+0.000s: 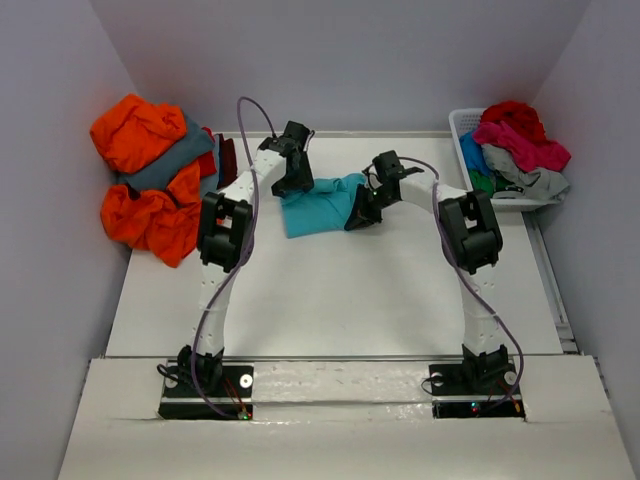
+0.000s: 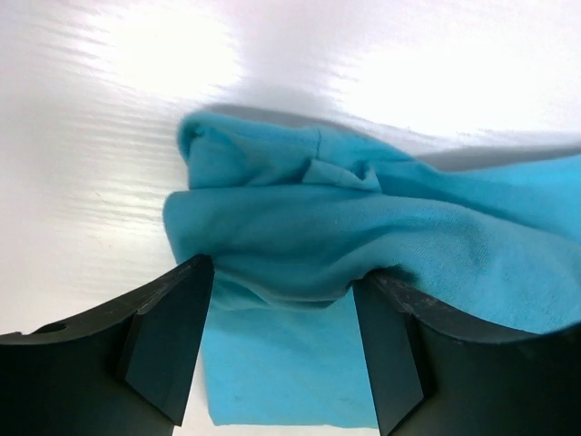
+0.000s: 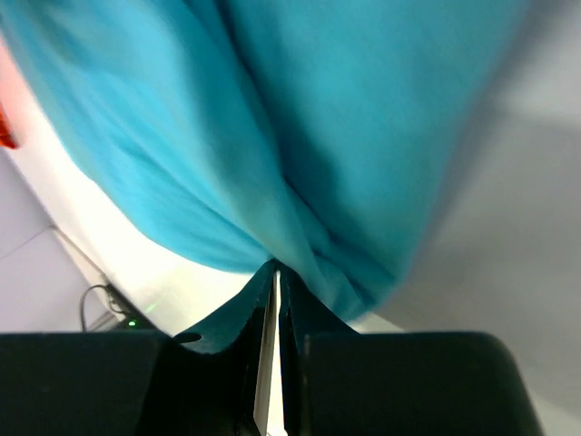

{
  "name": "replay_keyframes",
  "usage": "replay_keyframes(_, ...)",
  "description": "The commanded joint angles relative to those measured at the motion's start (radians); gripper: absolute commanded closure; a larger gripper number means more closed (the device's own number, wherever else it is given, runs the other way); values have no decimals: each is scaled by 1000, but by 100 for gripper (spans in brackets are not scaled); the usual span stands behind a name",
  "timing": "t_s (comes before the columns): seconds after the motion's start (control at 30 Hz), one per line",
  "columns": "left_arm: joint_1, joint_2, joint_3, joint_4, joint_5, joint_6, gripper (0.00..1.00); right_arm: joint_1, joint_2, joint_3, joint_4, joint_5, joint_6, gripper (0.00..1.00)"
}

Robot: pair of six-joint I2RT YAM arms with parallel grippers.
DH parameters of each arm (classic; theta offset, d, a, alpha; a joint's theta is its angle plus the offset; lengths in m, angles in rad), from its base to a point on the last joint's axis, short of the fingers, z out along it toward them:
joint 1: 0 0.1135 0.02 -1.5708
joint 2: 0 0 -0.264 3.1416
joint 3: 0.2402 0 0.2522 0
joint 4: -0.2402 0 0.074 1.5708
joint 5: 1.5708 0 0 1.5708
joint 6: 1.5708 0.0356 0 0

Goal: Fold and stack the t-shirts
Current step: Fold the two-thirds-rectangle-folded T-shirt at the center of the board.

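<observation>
From the top camera I see the turquoise t-shirt [image 1: 318,208] bunched on the white table [image 1: 330,300], towards its far side, between the two arms. The left gripper [image 1: 296,183] sits at the shirt's left edge and the right gripper [image 1: 362,212] at its right edge. Orange and slate-grey shirts [image 1: 150,180] are heaped at the far left. A white basket [image 1: 462,128] at the far right holds red, pink, green and light grey shirts [image 1: 515,150].

On the left wrist camera, the fingers [image 2: 163,345] stand wide apart — open, clamping nothing. A rumpled fold of the turquoise cloth lies across the gap at their tips.

On the right wrist camera, the fingers [image 3: 209,381] are pressed almost together, pinching a gathered edge of the turquoise cloth. The cloth fans out from the pinch — this view is somewhat blurred.
</observation>
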State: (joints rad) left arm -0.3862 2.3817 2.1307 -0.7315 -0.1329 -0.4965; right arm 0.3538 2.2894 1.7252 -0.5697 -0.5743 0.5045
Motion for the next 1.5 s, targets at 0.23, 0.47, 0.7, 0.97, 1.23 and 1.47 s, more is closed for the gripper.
replay_keyframes(0.23, 32, -93, 5, 46, -82, 41, 25, 13, -102, -127, -47, 67, -49, 89)
replay_keyframes(0.47, 13, -217, -87, 83, -117, 84, 25, 13, -128, -92, -73, 74, -49, 89)
replay_keyframes(0.7, 13, -266, -66, 70, -157, 121, 25, 22, -165, -52, -88, 73, -37, 89)
replay_keyframes(0.97, -8, -248, -34, 14, -142, 127, 25, 31, -189, 11, -111, 80, -38, 89)
replay_keyframes(1.23, -37, -338, -257, 35, -105, 53, 25, 31, -113, 160, -119, 85, -32, 88)
replay_keyframes(1.47, -56, -403, -383, 75, -83, 27, 25, 31, 37, 396, -193, 106, -44, 87)
